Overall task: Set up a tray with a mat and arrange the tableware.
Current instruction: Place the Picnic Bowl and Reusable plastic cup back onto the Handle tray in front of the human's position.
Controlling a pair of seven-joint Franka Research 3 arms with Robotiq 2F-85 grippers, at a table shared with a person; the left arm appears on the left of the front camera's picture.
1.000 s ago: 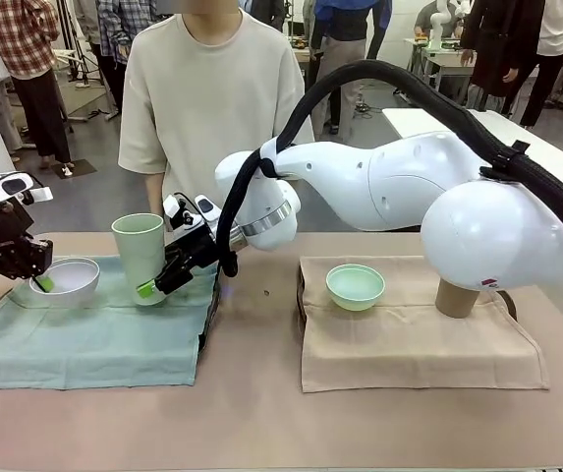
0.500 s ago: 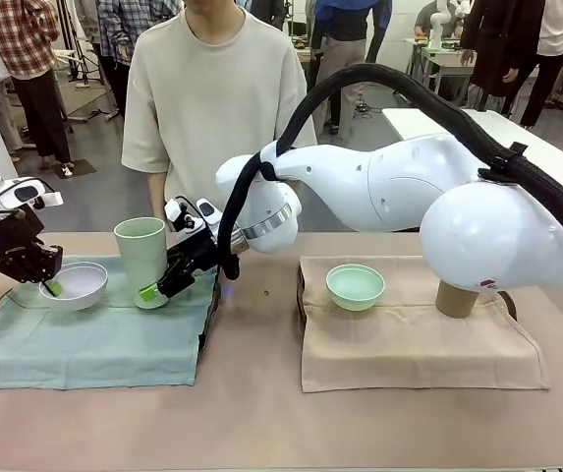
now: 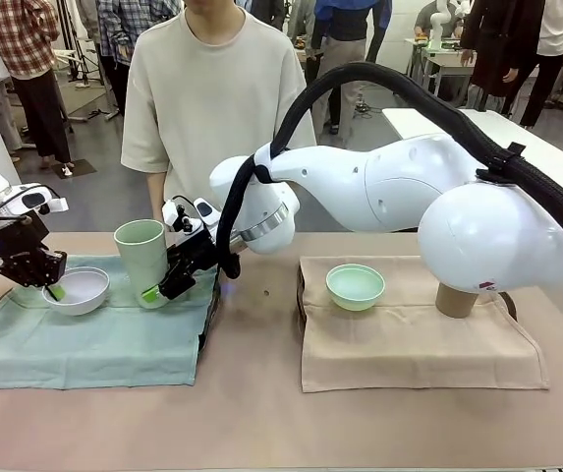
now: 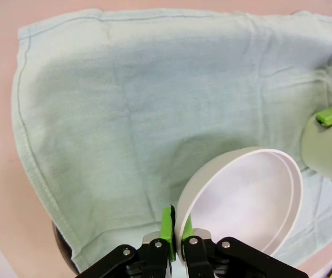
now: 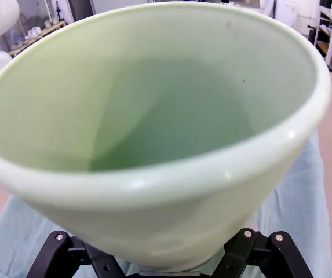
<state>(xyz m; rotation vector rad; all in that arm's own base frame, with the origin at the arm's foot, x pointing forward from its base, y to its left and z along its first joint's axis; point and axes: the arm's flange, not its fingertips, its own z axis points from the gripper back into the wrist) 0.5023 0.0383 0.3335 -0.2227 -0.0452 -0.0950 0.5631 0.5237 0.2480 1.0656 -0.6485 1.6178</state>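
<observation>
In the front view, the left claw pinches the rim of the small round white bowl on the pale green cloth mat, while the right claw grips the base of the tall pale green handleless cup, standing upright beside the bowl. The left wrist view shows the bowl's thin rim clamped between nearly closed green pads, its smooth interior empty. The right wrist view looks into the cup's glossy, empty mouth, held between widely spread fingers.

Brown cup half behind arm.
</observation>
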